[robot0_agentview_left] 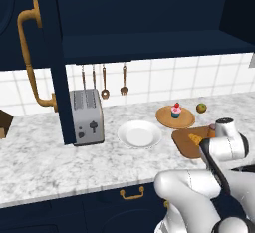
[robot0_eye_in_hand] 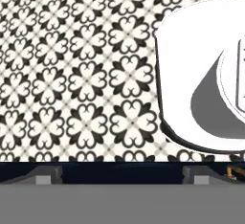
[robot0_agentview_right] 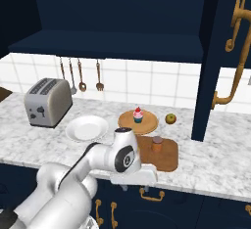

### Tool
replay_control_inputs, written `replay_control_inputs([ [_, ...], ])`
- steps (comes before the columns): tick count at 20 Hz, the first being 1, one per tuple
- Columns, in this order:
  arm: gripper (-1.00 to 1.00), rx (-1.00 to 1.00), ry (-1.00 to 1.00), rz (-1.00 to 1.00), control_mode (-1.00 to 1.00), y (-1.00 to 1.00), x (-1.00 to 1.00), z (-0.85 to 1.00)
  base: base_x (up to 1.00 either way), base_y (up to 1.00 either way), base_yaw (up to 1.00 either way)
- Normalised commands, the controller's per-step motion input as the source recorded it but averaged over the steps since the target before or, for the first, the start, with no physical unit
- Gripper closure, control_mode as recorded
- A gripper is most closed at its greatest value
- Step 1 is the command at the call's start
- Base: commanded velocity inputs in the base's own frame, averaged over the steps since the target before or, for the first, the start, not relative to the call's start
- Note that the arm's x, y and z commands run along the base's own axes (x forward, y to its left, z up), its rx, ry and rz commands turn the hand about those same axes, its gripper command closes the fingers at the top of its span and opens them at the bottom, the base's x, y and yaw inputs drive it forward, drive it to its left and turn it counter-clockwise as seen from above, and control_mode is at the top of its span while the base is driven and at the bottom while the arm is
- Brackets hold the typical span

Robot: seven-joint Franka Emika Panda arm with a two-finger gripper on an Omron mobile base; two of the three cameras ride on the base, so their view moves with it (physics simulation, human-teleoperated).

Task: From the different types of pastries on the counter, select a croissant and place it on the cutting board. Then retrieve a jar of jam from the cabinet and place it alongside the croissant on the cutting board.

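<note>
Croissant [robot0_agentview_left: 195, 139] lies on the brown cutting board [robot0_agentview_left: 184, 145] at the right end of the marbled counter [robot0_agentview_left: 45, 162], partly hidden in the left base view by the robot's white arm. Beside it on the same board, in the right base view, stands the jar of jam [robot0_agentview_right: 157, 144], upright, orange-brown with a darker lid. Just behind the board sits a round tan wooden plate [robot0_agentview_right: 128, 122] carrying the pink-frosted cupcake [robot0_agentview_right: 138, 115], and to its right a small green-brown fruit [robot0_agentview_right: 170, 119] rests on the counter. A round white plate [robot0_agentview_left: 139, 134] lies left of the board, and a silver toaster [robot0_agentview_left: 87, 116] stands further left, under utensils [robot0_agentview_left: 104, 82] hanging on the tiled wall. The navy cabinet [robot0_agentview_left: 50, 53] door with its curved brass handle [robot0_agentview_left: 31, 58] hangs open. The gripper [robot0_eye_in_hand: 122, 174], seen from the hand camera, points down at a black-and-white patterned floor [robot0_eye_in_hand: 76, 74], its two dark finger tips [robot0_eye_in_hand: 48, 174] set wide apart with nothing between them.
</note>
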Motion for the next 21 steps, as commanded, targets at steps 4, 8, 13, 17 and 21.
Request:
replay_control_inputs([
  [4,-1.00,-0.04,0.01,-0.14,-1.00,-0.95,-0.12,-0.56,0.00,0.00,0.00],
  [8,-1.00,0.01,0.03,-0.07,-1.00,-0.94,-0.30,-0.41,0.00,0.00,0.00],
  [13,-1.00,0.00,-0.07,-0.03,-1.00,-0.78,-0.88,-0.10,0.00,0.00,0.00],
  [17,-1.00,0.00,-0.02,-0.09,-1.00,-0.78,-0.85,0.00,0.00,0.00,0.00],
  [21,-1.00,0.07,0.00,-0.06,-1.00,-0.63,-0.62,0.00,0.00,0.00,0.00],
])
